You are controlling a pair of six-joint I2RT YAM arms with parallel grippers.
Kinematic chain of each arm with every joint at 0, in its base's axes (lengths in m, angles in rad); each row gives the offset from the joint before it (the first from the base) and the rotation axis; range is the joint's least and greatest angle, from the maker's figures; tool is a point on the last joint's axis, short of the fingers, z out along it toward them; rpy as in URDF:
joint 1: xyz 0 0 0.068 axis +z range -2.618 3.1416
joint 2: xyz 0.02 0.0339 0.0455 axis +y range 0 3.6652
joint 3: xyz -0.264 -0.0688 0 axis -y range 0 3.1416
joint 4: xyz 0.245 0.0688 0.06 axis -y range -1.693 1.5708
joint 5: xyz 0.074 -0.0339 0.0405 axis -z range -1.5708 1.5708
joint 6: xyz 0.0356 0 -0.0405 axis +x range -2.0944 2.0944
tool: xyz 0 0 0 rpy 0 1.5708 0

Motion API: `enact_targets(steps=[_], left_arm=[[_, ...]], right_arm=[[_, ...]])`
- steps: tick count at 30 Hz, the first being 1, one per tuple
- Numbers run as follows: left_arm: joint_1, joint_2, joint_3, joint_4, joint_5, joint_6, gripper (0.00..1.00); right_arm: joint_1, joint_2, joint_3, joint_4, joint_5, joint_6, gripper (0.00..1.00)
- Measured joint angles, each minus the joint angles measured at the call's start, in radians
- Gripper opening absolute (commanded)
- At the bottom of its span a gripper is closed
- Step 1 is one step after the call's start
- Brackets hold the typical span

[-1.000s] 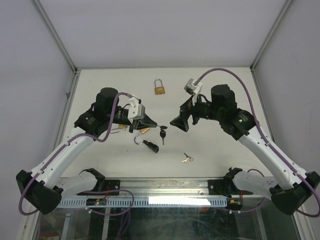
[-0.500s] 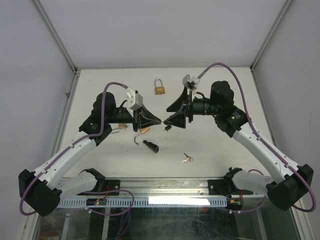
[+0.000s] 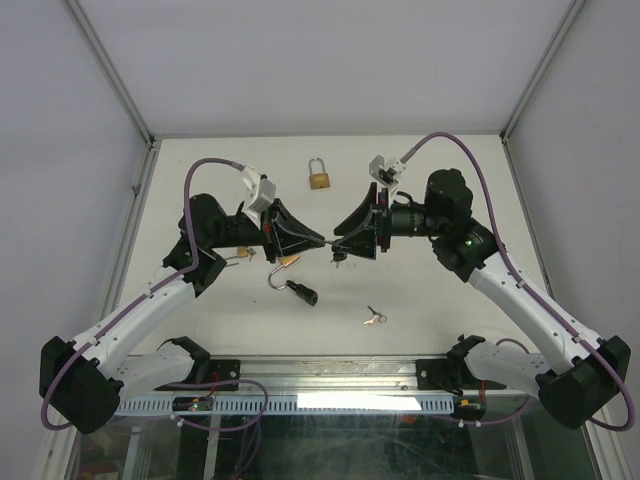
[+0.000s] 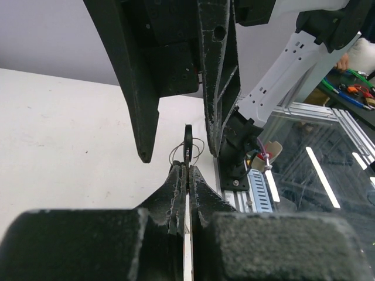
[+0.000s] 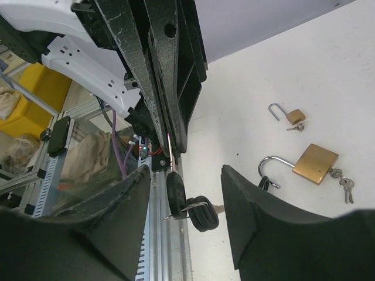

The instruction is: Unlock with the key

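Brass padlocks, loose keys (image 3: 375,318) on white table (image 3: 430,300) between grey walls (image 3: 300,60)

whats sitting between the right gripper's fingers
Black-headed keys on a ring, pinched in the left gripper. The right gripper flanks them without touching. This shows best in the right wrist view.
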Motion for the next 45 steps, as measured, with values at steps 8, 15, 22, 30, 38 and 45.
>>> enact_targets(steps=[8,15,22,30,38,45], left_arm=[[0.0,0.0,-0.002,0.052,0.0,-0.038,0.0],[0.0,0.0,-0.006,0.062,-0.001,-0.054,0.0],[0.006,0.0,-0.011,0.071,-0.001,-0.059,0.0],[0.006,0.0,-0.012,0.073,-0.001,-0.069,0.0],[0.006,0.0,-0.012,0.072,0.0,-0.074,0.0],[0.006,0.0,-0.021,0.082,-0.001,-0.075,0.96]], right_arm=[[0.0,-0.003,0.0,0.022,-0.002,0.019,0.43],[0.0,-0.004,0.0,0.023,-0.002,0.026,0.4],[-0.002,-0.014,0.0,0.0,-0.001,0.021,0.45],[-0.003,-0.019,0.0,-0.004,-0.004,0.017,0.26],[-0.003,-0.017,0.001,-0.012,-0.033,0.013,0.0],[-0.003,-0.016,0.016,-0.044,-0.025,0.009,0.0]])
